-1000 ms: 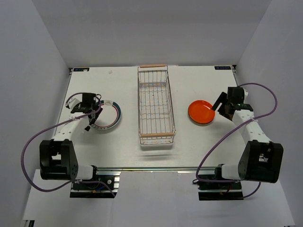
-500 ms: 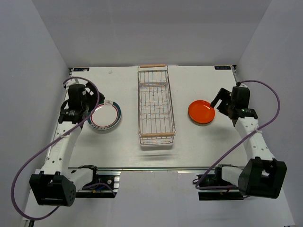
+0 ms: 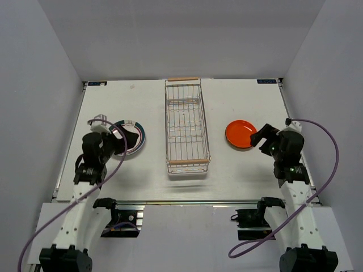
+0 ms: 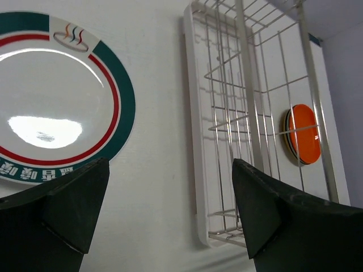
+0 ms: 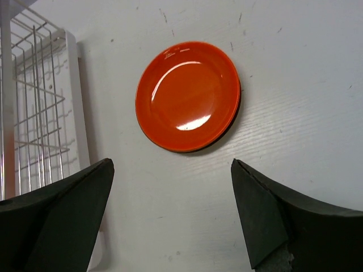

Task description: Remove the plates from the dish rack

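One dish rack, chrome wire with a wooden bar handle at each short end, stood lengthwise at the middle of the counter. One teal-rimmed plate, white with a red ring, lay flat to the rack's left, apart from it. A stack of plates, the orange plate on top, lay flat to the rack's right, likewise apart. The left gripper hung over the teal-rimmed plate's near edge, jaws spread wide, holding nothing. The right gripper hung near the orange plate, jaws spread wide, holding nothing.
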Controlling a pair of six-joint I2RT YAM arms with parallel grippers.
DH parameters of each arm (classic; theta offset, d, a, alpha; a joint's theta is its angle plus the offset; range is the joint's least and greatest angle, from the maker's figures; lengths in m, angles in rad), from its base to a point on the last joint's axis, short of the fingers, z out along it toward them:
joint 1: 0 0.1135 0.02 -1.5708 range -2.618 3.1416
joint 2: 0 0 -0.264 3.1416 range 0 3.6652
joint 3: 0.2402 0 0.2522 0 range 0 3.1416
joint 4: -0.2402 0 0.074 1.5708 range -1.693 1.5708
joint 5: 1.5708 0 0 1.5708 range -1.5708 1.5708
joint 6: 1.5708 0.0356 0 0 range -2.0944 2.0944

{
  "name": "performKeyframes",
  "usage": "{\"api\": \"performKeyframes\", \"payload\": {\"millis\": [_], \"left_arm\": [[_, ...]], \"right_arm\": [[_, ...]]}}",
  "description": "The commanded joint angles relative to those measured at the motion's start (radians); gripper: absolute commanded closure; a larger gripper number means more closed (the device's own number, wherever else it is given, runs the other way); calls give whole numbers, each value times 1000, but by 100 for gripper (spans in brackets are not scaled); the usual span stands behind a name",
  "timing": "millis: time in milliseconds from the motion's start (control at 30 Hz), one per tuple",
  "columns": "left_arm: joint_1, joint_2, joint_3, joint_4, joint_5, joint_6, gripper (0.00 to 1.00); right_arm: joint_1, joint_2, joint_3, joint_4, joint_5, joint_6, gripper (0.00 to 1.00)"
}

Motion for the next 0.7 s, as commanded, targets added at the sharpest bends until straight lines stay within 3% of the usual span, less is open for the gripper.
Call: {"api": "performKeyframes", "payload": {"millis": [0,200,300,667], "left_arm": [[0,-186,-96,94,37,42,2],[0,-491,-255,131,-25,4,2],[0,-545,-269,106,-59,-2,2],[0,-477,-251,106,-24,-4,2]], "right_arm": [[0,-60,-77,64,-67,-10,11],[-1,-74,-148,93,-69,-11,11],[0,-55,-145,101,-95,-14,11],[0,-40,-174,125,-102,-7,11]]}}
